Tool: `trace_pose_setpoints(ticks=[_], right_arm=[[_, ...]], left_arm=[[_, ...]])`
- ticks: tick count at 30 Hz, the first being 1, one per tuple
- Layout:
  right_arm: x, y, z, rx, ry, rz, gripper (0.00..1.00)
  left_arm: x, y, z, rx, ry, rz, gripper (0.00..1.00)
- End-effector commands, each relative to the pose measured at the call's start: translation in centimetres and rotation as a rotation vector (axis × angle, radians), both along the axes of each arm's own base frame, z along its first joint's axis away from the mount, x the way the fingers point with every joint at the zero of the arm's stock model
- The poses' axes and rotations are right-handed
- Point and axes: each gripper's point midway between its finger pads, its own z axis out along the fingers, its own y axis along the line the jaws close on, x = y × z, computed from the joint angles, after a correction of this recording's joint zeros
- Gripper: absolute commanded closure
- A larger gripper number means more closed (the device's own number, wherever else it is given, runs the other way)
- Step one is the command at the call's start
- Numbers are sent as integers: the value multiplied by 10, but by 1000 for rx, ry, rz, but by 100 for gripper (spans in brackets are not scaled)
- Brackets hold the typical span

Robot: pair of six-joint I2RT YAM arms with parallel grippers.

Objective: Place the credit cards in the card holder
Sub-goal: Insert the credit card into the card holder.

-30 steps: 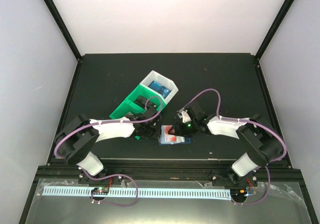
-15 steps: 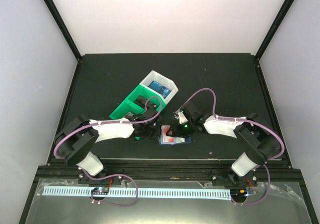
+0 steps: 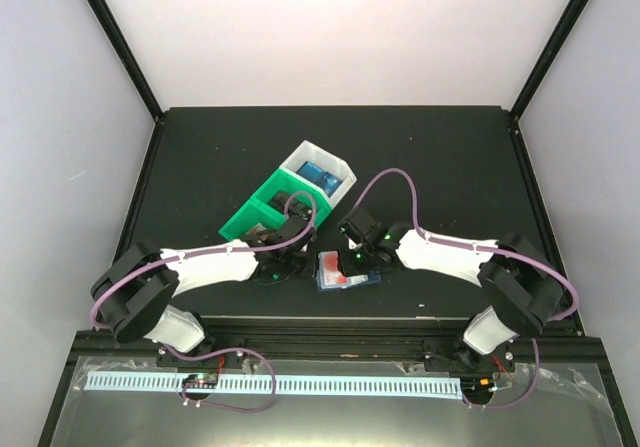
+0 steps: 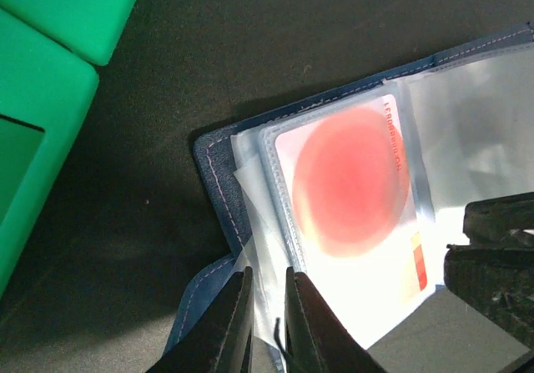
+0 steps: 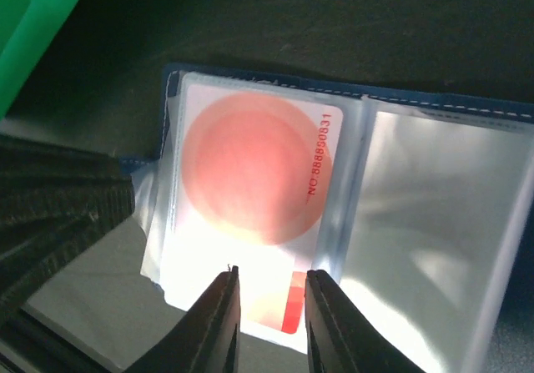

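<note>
Card holder (image 3: 350,270) lying open on the counter (image 3: 200,167) near its front edge, between your two grippers. One red-and-white card (image 5: 250,173) sits in a clear sleeve; whether it is fully seated cannot be told. The adjoining sleeve (image 5: 434,223) is empty. Your left gripper (image 4: 269,274) is closed to a slit, apparently pinching a sleeve leaf at the holder's corner. Your right gripper (image 5: 271,274) hovers over the card's near end, jaws narrowly apart, clasping nothing. Blue cards (image 3: 320,175) lie in the white bin (image 3: 300,153), so most of the task appears to remain.
</note>
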Motion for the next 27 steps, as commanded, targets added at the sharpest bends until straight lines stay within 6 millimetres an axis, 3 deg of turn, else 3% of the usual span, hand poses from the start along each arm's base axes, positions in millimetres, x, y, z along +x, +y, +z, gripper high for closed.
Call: trace_pose_setpoints(ticks=[1,10,23,27], right_arm=[[-1,8,3,-9,-13,27,79],[-4,6,-19,-53,31,21,87],[-5,-10,-36,-126,47,-35,93],[-6,-15,-40,-138,47,-50,95]], left_arm=[[-2,-1,6,-19,-9,-1,87],[-5,-10,10,-81,3,-16,86],[-7,-20,19,-161,-4,-33,66],[-8,-27,20,-199,8,-48,65]])
